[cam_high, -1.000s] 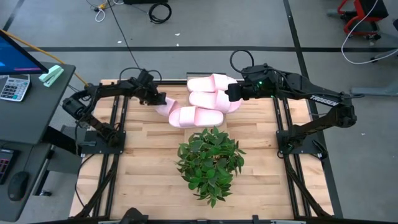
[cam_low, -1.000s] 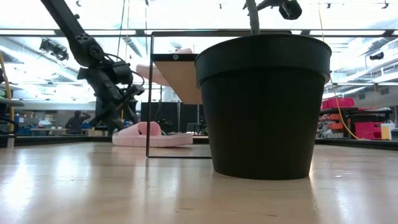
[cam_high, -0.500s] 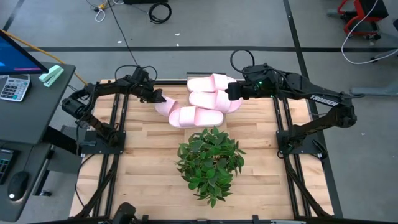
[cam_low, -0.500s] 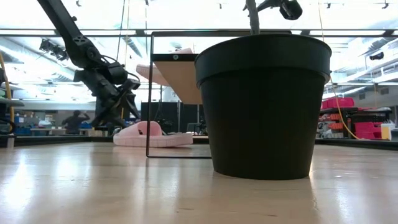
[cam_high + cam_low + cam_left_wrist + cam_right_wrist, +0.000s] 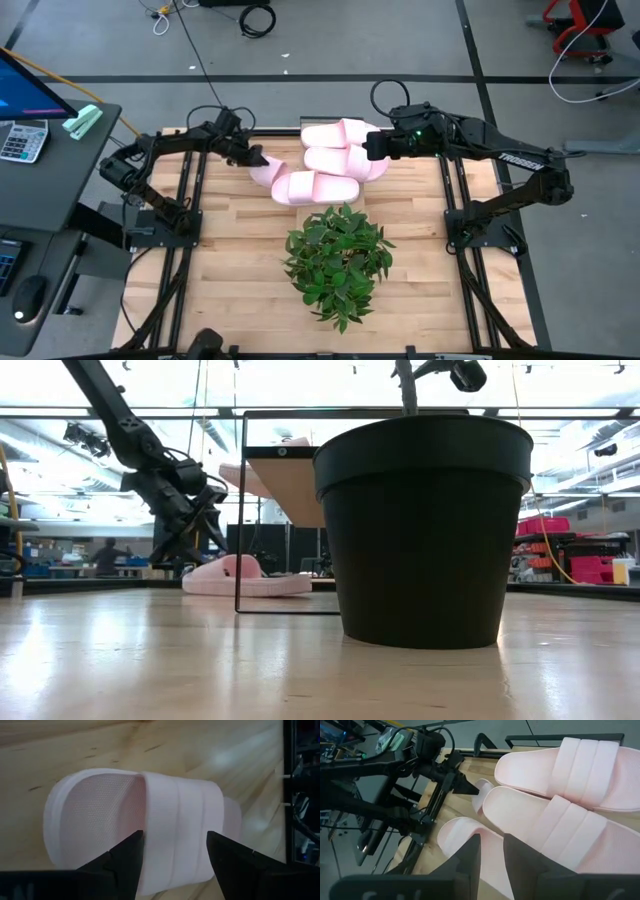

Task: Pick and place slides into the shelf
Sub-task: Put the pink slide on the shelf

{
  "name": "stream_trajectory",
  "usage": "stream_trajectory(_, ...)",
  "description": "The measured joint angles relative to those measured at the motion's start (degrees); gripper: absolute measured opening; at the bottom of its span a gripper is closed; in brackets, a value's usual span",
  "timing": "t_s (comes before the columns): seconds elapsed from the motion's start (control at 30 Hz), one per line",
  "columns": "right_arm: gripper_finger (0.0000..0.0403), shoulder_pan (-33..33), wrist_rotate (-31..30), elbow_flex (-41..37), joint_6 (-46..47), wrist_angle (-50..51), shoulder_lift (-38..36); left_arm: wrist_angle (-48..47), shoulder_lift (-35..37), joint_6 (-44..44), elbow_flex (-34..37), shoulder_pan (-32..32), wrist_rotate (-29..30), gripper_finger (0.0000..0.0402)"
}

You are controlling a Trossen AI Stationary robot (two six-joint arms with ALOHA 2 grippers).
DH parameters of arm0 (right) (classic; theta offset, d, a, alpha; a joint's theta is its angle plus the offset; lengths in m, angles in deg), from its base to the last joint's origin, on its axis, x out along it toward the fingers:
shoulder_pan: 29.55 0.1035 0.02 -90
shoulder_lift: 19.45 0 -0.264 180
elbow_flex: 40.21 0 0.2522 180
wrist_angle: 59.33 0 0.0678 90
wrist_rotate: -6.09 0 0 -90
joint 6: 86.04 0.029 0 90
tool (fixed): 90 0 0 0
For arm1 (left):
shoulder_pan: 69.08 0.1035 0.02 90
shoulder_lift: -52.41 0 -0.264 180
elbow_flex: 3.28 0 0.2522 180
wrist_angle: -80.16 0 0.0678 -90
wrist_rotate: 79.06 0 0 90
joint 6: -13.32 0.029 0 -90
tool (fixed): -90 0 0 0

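Table [image 5: 230, 260] holds a potted plant [image 5: 338, 262] near centre; slides [image 5: 318, 186] cluster at the far edge by the shelf [image 5: 290, 480]; left gripper [image 5: 257, 157], open and empty, could nudge one aside; right gripper [image 5: 372, 148] narrowly parted, holding nothing

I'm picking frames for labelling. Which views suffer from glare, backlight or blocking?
Low view: bright ceiling lights behind leave the pot and left gripper as dark silhouettes, the pot blocks most of the shelf, and the table shows sheen. Left wrist view: a glare patch on the wood beside the slide. High view: evenly lit.
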Motion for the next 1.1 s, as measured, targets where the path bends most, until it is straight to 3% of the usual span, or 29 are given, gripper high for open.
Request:
stream_trajectory(0.27, 0.009, 0.0, 0.0, 0.0, 0.81, 0.0, 0.0, -0.15, 0.0, -0.17, 0.04, -3.13, 9.45, 0.0218)
stream_trajectory(0.7, 0.009, 0.0, -0.83, 0.0, 0.81, 0.02, 0.0, 1.1, 0.01, -2.23, 2.18, -5.43, 10.29, 0.0205)
stream_trajectory(0.83, 0.0088, 0.0, -0.95, 0.0, 0.81, 0.02, 0.0, 2.6, 0.02, -3.27, 3.29, -6.27, 11.63, 0.0159)
stream_trajectory(1.03, 0.0081, 0.0, -1.44, 0.0, 0.81, 0.2, 0.02, 5.86, 0.02, -3.67, 3.56, -6.17, 12.61, 0.0021)
stream_trajectory(1.1, 0.0079, 0.0, -1.67, 0.0, 0.81, 0.4, 0.02, 7.26, 0.02, -3.67, 3.5, -6.25, 12.56, 0.0013)
